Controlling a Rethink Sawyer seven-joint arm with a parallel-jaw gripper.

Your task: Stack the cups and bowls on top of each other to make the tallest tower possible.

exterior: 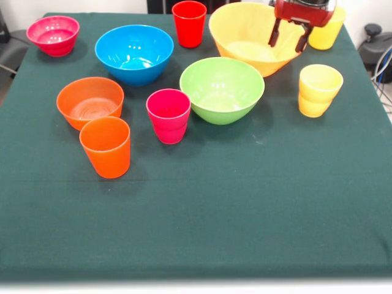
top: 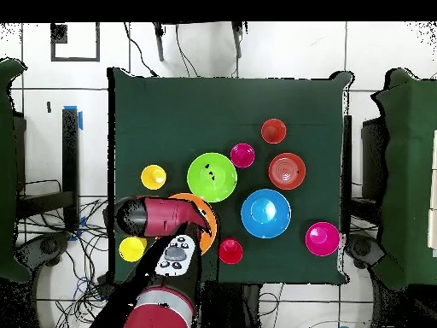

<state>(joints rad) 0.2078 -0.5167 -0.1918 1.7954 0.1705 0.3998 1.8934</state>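
Gripper (exterior: 288, 38) hangs spread above yellow bowl (exterior: 245, 37), arm cut off.

No legible text, label, brand, number or sign anywhere in either view. Plain, unmarked surfaces on the cups and bowls, and on the green tablecloth (exterior: 245, 202). Small pale marks on the grey panel of the arm (top: 177, 254) near the tabletop's robot-side edge in the overhead view, possibly buttons, too small to read as characters.
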